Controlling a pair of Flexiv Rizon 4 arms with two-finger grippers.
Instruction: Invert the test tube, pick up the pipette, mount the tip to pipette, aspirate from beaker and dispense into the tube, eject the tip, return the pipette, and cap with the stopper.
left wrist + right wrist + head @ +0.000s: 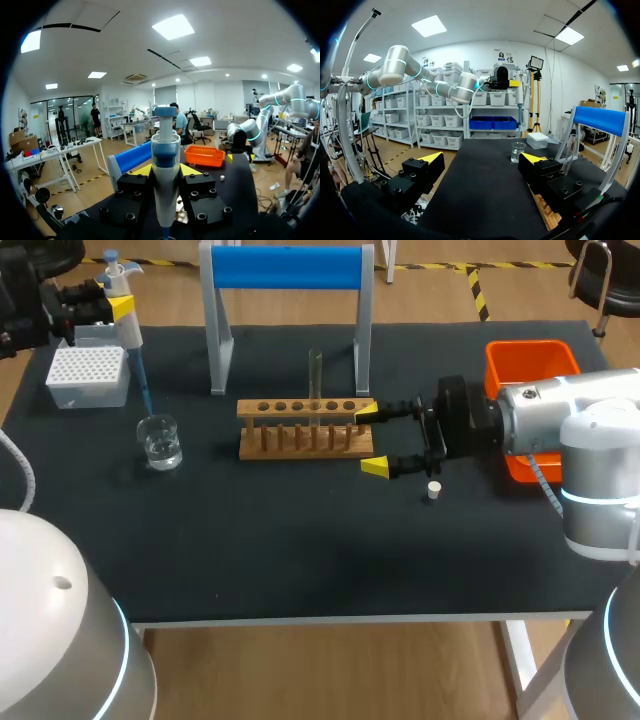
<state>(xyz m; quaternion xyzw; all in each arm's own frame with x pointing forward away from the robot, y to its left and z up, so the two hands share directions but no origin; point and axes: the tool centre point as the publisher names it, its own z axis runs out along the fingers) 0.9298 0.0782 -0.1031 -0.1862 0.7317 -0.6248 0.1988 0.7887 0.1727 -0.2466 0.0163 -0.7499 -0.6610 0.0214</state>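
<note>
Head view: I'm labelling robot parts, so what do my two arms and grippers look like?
The right arm has rounded silver-white links with a glowing light-blue ring, then a black wrist. The right gripper is black, with two fingers ending in yellow wedge tips. The left gripper is likewise black with a yellow tip showing.

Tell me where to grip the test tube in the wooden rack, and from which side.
Grip the test tube on its bare glass above the wooden rack, probably from the near side, fingers level either side. It stands upright, only its lower part in the rack, and the blue-topped stand crowds the back. The open right gripper is at the rack's right end.
</note>
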